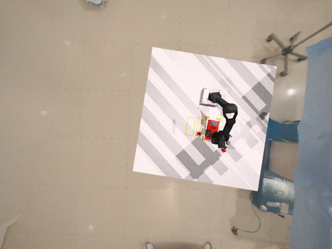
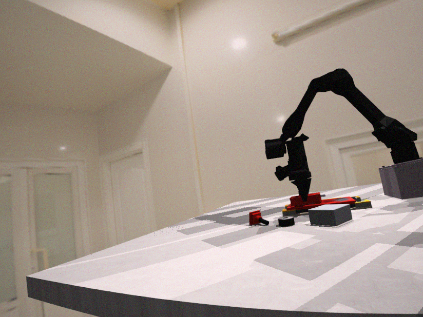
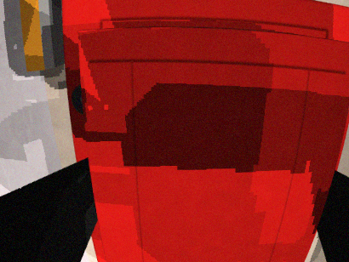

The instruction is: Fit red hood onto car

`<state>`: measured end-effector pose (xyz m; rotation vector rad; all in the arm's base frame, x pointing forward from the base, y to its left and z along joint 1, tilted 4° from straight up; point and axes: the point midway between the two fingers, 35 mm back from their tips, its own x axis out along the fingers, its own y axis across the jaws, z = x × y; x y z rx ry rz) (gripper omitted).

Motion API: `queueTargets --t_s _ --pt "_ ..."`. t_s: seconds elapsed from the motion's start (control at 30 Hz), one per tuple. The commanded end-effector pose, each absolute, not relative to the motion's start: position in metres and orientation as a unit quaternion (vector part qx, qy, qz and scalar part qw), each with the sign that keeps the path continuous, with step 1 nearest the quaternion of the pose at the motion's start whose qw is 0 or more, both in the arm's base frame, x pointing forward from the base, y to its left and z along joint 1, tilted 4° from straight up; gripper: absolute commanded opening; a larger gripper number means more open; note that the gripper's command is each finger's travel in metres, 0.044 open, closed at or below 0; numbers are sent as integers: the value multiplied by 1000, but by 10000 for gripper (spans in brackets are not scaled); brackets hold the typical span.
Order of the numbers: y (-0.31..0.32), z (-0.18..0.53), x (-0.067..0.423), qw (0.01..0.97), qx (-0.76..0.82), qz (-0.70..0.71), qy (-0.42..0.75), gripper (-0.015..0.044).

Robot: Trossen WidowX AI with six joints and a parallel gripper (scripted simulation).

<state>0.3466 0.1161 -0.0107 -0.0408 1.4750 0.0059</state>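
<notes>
The hood (image 2: 315, 196) (image 3: 200, 208) is a red shell with a flat roof. It sits low over the front end of the red car chassis (image 1: 213, 127) (image 2: 345, 200), which lies in the jig (image 2: 364, 204) with yellow-orange corners. My gripper (image 2: 305, 199) (image 3: 211, 173) points down and is shut on the hood, one black finger at each side in the wrist view. In the top view the arm covers much of the hood. The pegs, the corner holes and the engine block are hidden, so I cannot tell whether the hood is fully flat on the deck.
A grey block (image 2: 327, 215), a black wheel (image 1: 228, 142) (image 2: 286, 221) and a red part with a black stem (image 1: 223, 150) (image 2: 254, 217) lie close beside the jig. Across from them are a small red part (image 1: 198, 133), a yellow outline (image 1: 191, 117) and a thin bar (image 1: 173, 126).
</notes>
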Motion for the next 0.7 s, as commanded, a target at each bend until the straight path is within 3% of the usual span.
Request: queueTargets --t_s 0.0,0.23,0.67 --pt "116 -11 347 740 -19 3 672 262" --pt "116 -11 347 740 -19 3 672 440" --pt "118 63 341 739 -19 2 674 440"
